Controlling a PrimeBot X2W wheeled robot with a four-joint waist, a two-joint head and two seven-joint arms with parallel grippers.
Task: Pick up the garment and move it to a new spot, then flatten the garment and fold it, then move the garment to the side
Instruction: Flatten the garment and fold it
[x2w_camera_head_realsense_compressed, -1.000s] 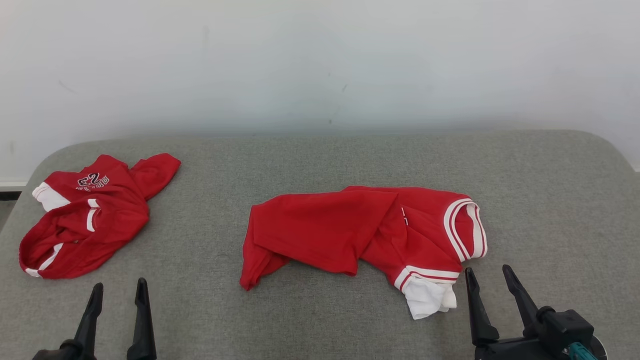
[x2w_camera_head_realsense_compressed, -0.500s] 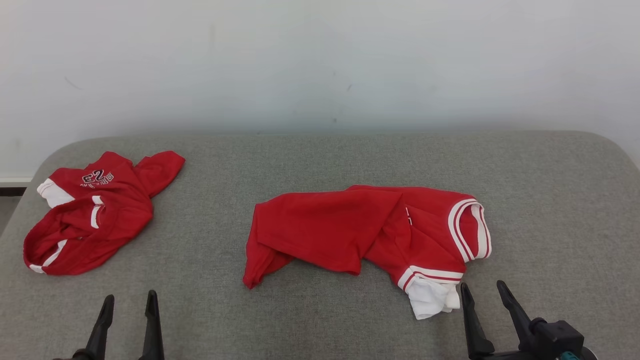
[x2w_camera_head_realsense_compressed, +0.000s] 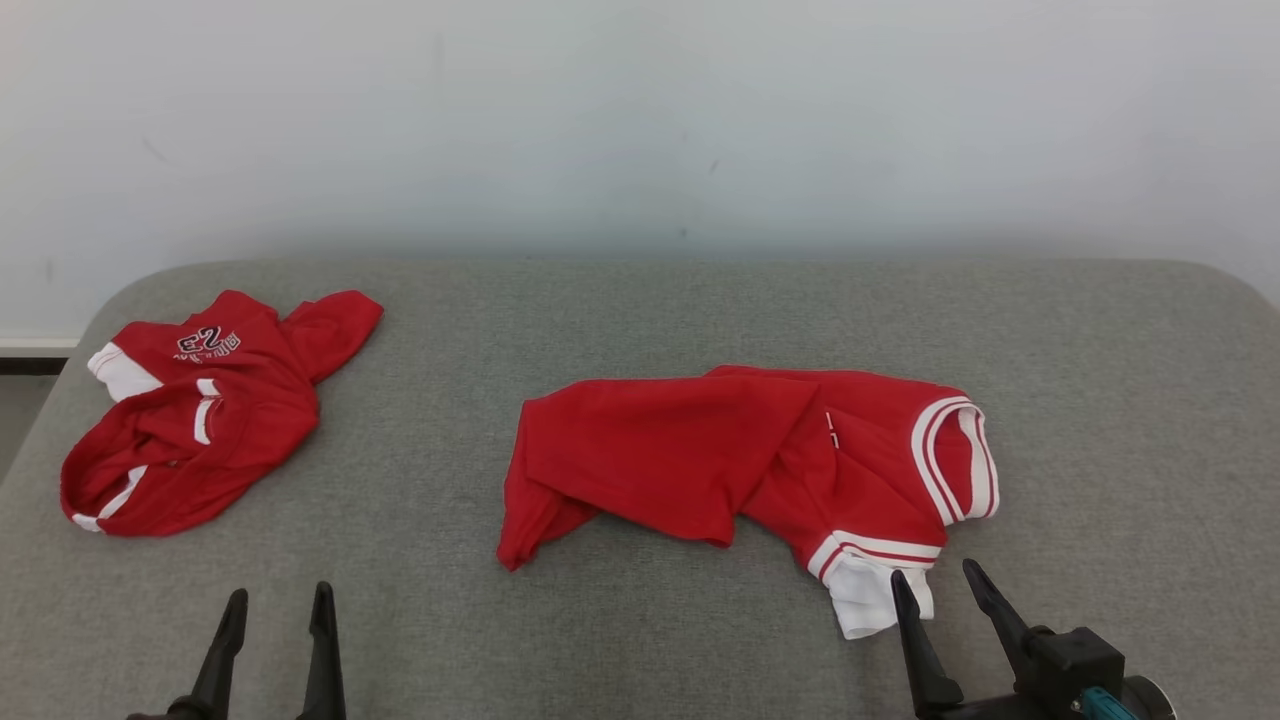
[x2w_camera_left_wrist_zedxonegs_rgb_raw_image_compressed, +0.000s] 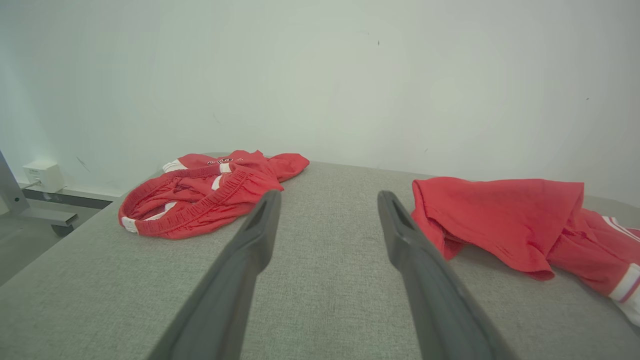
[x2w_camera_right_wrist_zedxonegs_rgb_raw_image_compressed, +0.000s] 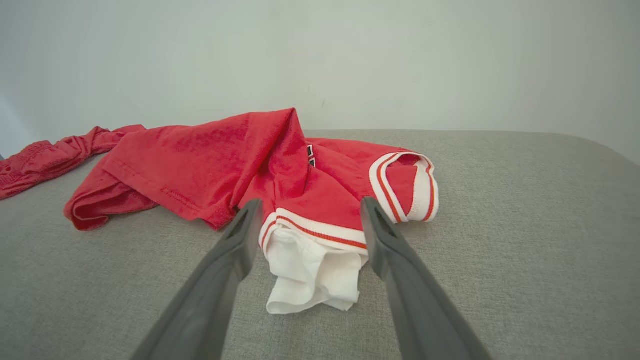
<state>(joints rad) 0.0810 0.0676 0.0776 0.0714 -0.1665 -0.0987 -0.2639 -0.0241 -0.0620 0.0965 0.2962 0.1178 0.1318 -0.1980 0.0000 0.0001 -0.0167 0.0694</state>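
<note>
Red garment (x2w_camera_head_realsense_compressed: 750, 460) lies crumpled mid-pad (x2w_camera_head_realsense_compressed: 640, 620), unfolded. Shorts (x2w_camera_head_realsense_compressed: 200, 410) at 9 o'clock. Right gripper (x2w_camera_head_realsense_compressed: 932, 570) at 5 o'clock, jaws apart, empty, beside garment's white end. Left gripper (x2w_camera_head_realsense_compressed: 280, 592) at 7 o'clock, open, empty. Judged: nothing done; pick-up, flatten, fold, set-aside remain.

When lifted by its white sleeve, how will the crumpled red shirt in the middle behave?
The crumpled red shirt probably hangs limp, since it lies in soft folds. Its thin cloth looks light. Held by the white sleeve alone, the rest may trail.
</note>
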